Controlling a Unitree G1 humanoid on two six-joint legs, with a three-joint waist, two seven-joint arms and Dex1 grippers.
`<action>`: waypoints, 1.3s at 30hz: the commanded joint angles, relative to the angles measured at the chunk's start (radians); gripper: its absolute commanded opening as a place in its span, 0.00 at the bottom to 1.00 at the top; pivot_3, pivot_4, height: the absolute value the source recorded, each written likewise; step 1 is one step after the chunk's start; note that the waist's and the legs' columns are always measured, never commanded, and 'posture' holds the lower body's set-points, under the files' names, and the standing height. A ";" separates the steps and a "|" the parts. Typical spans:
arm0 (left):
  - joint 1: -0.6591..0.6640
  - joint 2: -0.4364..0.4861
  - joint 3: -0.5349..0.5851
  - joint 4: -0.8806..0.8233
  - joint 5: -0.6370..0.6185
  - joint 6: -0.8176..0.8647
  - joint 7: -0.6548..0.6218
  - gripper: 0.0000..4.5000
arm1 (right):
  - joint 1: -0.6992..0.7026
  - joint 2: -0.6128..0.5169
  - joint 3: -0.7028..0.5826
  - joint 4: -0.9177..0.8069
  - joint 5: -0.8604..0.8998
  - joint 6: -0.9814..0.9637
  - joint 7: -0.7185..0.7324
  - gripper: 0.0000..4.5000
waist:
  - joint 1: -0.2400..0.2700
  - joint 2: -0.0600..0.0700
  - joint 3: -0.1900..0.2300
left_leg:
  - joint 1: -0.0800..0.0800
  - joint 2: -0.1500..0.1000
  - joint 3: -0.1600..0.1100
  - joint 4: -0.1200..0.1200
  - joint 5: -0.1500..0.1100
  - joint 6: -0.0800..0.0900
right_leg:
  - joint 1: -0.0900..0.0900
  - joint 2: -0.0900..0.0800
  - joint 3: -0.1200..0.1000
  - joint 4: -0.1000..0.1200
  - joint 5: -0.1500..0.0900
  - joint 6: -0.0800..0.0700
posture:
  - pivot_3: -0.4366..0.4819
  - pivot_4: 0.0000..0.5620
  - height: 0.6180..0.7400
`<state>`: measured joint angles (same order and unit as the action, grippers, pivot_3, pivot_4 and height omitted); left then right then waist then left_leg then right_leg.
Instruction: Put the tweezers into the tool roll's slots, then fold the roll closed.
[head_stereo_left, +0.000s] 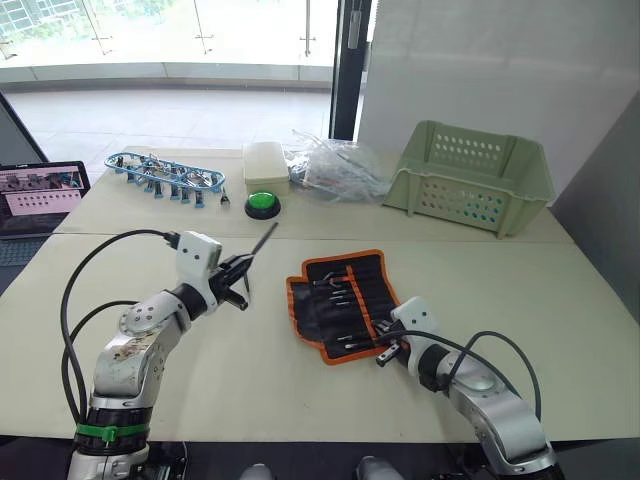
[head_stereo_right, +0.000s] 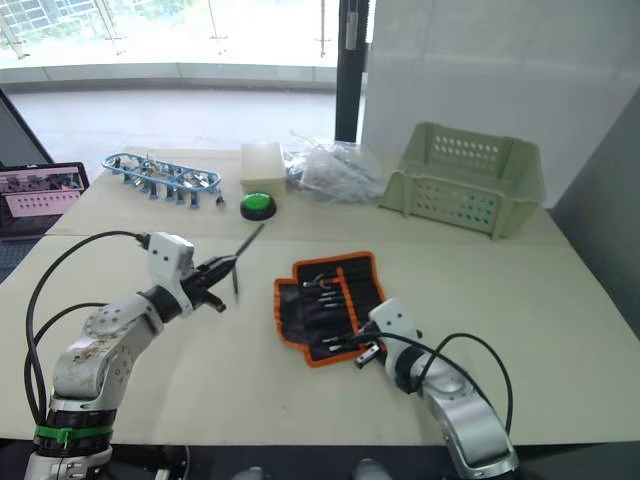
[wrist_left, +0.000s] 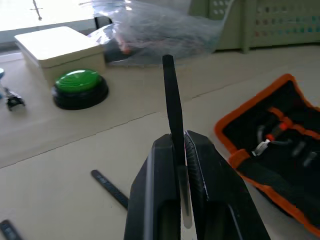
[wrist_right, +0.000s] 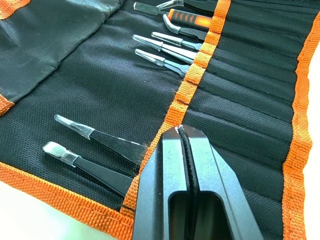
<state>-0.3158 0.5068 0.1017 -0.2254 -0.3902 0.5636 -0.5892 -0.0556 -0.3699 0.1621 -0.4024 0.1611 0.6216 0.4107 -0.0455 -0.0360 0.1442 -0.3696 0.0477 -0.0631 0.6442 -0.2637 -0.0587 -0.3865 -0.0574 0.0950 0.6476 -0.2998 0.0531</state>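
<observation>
My left gripper (head_stereo_left: 243, 268) is clamped on one of the tweezers (wrist_left: 172, 102), holding it above the pale table (head_stereo_left: 560, 300) with its free end slanting up toward the green button (head_stereo_left: 262, 204). Another of the tweezers (wrist_left: 110, 187) lies flat on the table under that hand. My right gripper (wrist_right: 184, 137) has its fingers pressed together with nothing between them, tips resting on the orange trim of the tool roll (head_stereo_left: 340, 300). The roll lies open in the middle of the table, and several tweezers already sit in its slots (wrist_right: 240, 117), their tips showing. Along the far edge stand a blue tool rack (head_stereo_left: 165, 175), a cream box (head_stereo_left: 266, 160), a crumpled clear bag (head_stereo_left: 335, 165) and a green basket (head_stereo_left: 470, 175). A laptop (head_stereo_left: 40, 195) sits to my left, with glass walls behind.
</observation>
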 joint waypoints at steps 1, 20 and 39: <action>-0.050 0.039 -0.071 -0.061 -0.052 0.084 -0.091 0.01 | 0.031 0.003 0.044 0.024 -0.003 0.051 0.008 0.00 | -0.001 0.000 0.000 | 0.000 0.000 0.000 0.000 0.000 0.000 | 0.000 0.000 0.000 0.000 0.000 0.000 | 0.48 0.27 0.78; -0.405 0.177 -0.515 0.095 0.112 0.197 -0.394 0.01 | 0.112 0.057 0.050 -0.034 -0.020 0.061 -0.077 0.00 | 0.002 -0.001 0.004 | -0.002 0.000 0.000 -0.001 0.000 0.000 | -0.002 0.001 0.000 -0.001 -0.001 0.000 | 0.48 0.27 0.78; -0.507 0.051 -0.633 0.296 0.333 -0.003 -0.506 0.01 | 0.132 0.082 0.055 -0.057 -0.021 0.069 -0.109 0.00 | 0.003 -0.001 0.004 | -0.002 0.000 -0.001 0.000 0.000 0.001 | -0.002 0.002 0.000 0.000 -0.001 -0.001 | 0.48 0.27 0.78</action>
<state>-0.7943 0.5765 -0.5297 0.0958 -0.0611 0.5853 -1.0780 0.0467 -0.2933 0.1688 -0.4991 0.1379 0.6371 0.2875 -0.0423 -0.0370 0.1478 -0.3718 0.0480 -0.0636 0.6444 -0.2640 -0.0576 -0.3883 -0.0559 0.0953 0.6479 -0.3005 0.0525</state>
